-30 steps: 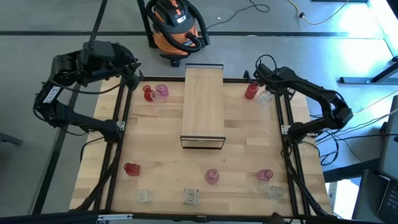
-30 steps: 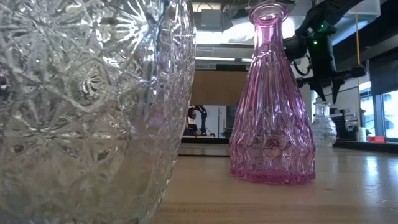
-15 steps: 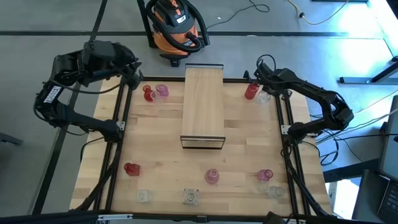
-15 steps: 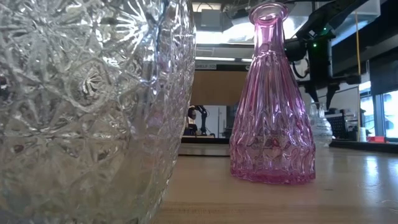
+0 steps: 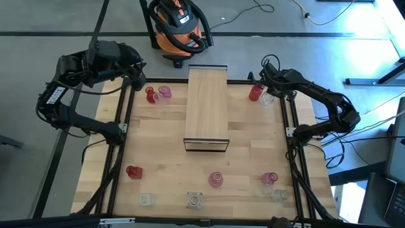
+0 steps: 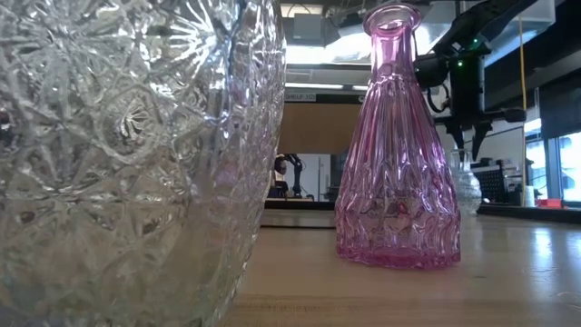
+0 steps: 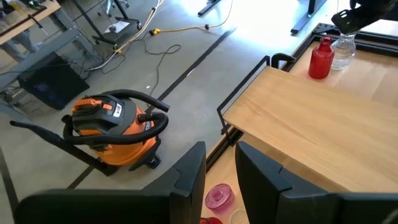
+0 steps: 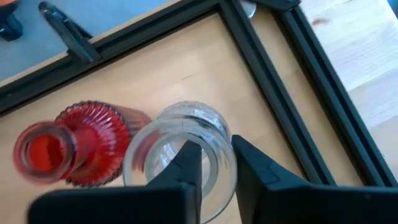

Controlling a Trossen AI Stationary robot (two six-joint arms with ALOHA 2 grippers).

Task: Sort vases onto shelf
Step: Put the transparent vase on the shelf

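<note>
right gripper (image 8: 214,165) straddling clear vase (image 8: 180,146) rim, beside red vase (image 8: 68,146).

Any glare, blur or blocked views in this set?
Low view: a clear cut-glass vase right at the lens fills the left half, with bright windows behind. High view: blown-out glare on the floor at top right. Right wrist view: clear vase and red vase are soft, too close.

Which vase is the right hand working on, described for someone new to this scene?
Start at the shelf in the middle of the table and look toward the table's far right corner. Two vases stand close together there, under the right hand. It is the clear vase, not the red vase beside it; the hand's fingers straddle its rim.
</note>
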